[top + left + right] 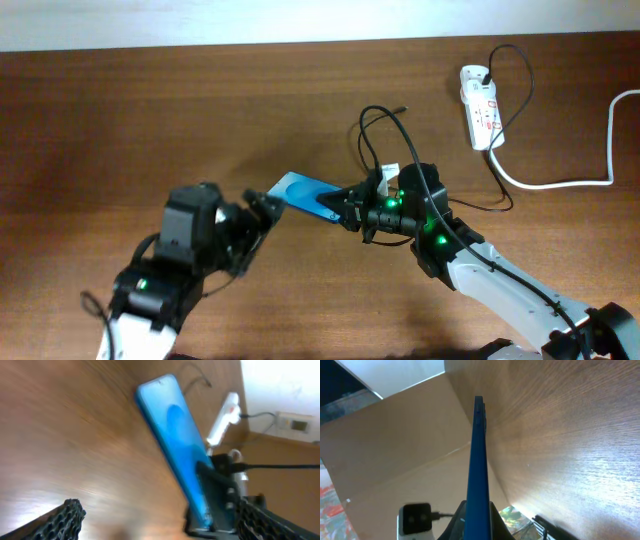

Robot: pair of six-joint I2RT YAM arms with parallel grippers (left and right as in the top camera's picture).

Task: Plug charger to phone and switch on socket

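My right gripper is shut on one end of the phone, holding its blue screen tilted over the table. Seen from the right wrist, the phone stands edge-on between the closed fingers. My left gripper is open at the phone's other end. In the left wrist view its fingers stand wide apart around the phone. The charger, a thin black cable, loops behind the right gripper, its tip lying loose. The white socket lies at the back right.
A thick white cord runs from the socket to the right edge. A black plug sits in the socket. The table's far edge meets a pale wall. Both arms crowd the front middle.
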